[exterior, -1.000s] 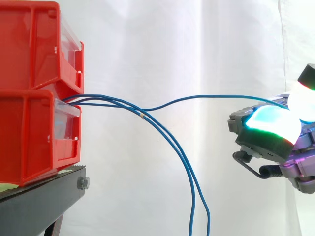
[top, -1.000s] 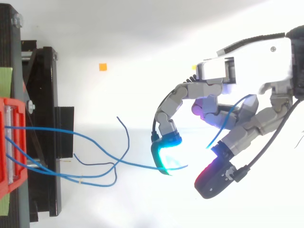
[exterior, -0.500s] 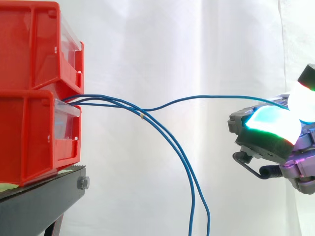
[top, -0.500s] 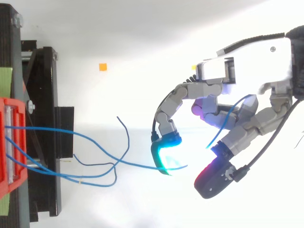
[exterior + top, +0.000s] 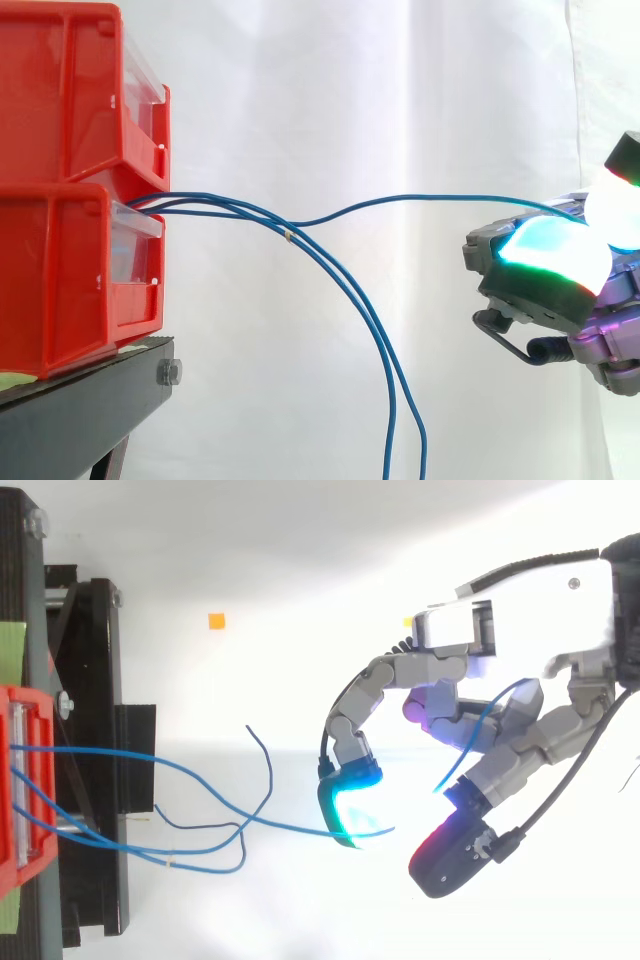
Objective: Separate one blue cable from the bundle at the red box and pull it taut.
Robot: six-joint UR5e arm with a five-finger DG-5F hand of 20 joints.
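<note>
Nothing has shifted over the last second: your separated blue cable (image 5: pixel 420 196) runs from the lower red box (image 5: pixel 60 270) across to the hand (image 5: pixel 520 620), with the same shallow dip partway along. The hand's fingers are curled, pinching the cable between the glowing pads (image 5: pixel 545 255). The rest of the bundle (image 5: pixel 385 350) droops down, well apart from the hand. You have it separated but not taut, I'd judge; with no motion, the pull away from the box remains to be finished

Grey segmented hand (image 5: pixel 450 715) under a white housing; thick pads (image 5: pixel 350 805) glow cyan, white, red
</note>
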